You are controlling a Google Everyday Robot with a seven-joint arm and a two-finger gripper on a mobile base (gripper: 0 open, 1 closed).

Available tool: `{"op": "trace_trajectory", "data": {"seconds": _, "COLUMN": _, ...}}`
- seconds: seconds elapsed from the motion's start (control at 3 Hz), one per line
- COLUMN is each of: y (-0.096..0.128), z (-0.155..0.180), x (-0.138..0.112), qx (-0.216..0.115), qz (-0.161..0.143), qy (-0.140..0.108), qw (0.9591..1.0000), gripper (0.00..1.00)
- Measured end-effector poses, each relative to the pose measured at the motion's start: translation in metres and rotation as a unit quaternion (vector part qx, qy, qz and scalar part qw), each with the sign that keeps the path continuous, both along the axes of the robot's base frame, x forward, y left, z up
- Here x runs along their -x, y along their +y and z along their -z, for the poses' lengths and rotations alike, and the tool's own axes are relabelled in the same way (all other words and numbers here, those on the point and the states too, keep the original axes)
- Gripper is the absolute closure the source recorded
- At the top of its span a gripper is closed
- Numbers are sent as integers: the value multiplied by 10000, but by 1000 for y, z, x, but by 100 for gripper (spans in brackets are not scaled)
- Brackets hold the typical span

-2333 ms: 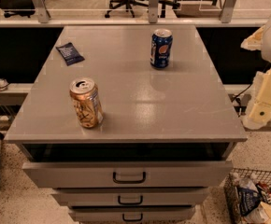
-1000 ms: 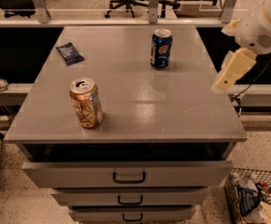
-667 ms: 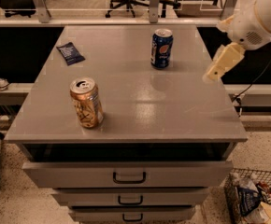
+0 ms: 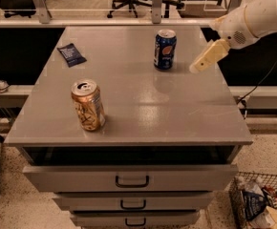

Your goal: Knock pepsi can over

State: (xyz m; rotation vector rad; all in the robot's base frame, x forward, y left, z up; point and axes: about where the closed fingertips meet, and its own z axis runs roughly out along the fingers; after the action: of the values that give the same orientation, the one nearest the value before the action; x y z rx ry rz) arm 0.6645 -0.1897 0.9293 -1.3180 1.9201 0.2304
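One dark-blue metal pepsi can [image 4: 165, 49] stands upright toward the far edge of the grey cabinet top [image 4: 129, 104]. The cream gripper [image 4: 207, 57] hovers near its right side in view, holding nothing. It is open.

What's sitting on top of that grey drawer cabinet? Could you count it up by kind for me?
Drink cans: 2 (the pepsi can and a gold can)
Packets: 1 (a dark blue packet)
Total: 3
The gripper hangs just right of the pepsi can, not touching it.
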Motion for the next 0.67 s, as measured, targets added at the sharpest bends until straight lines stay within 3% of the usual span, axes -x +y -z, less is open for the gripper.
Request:
{"op": "trace_trajectory", "data": {"seconds": 0.33, "y": 26, "z": 6, "x": -20, "qx": -611, "qz": -95, "qy": -15, "qw": 9981, "gripper": 0}}
{"op": "trace_trajectory", "data": {"seconds": 0.67, "y": 49, "z": 21, "x": -30, "qx": -1124, "qz": -230, "qy": 4, "qw": 9934, "gripper": 0}}
